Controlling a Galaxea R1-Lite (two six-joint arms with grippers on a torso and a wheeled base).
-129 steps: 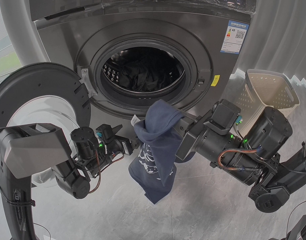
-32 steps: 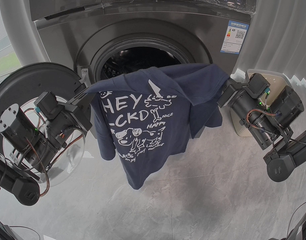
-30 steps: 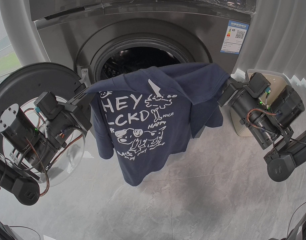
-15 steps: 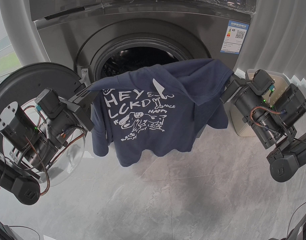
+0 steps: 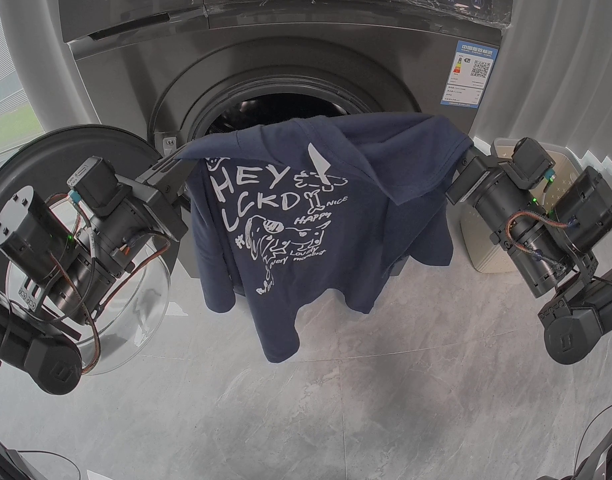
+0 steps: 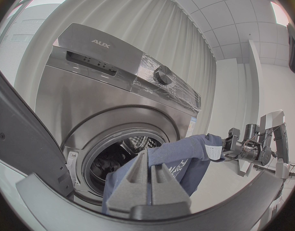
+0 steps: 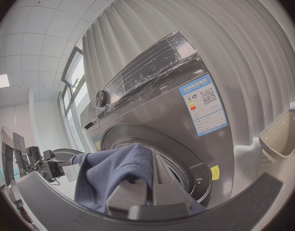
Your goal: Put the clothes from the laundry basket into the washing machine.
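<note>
Navy short-sleeved T-shirt with white lettering (image 5: 306,235) hangs spread wide between my left gripper (image 5: 176,165) and my right gripper (image 5: 460,175), each pinched tight on its upper edge, just before the open port of the dark grey front-loading washing machine (image 5: 139,81), pale perforated plastic laundry basket (image 5: 478,251) beside the machine on my right.

A pale grey, marble-look tiled floor (image 5: 386,401) with thin grout lines spreads across the room. White pleated curtains (image 5: 559,55) hang from the ceiling down to the floor. A tall dark-framed window (image 7: 77,77) lets in daylight. Overhead, a white grid-panel ceiling (image 6: 237,20) carries a lit square light panel (image 7: 2,81) above a plain white wall (image 6: 227,90).
</note>
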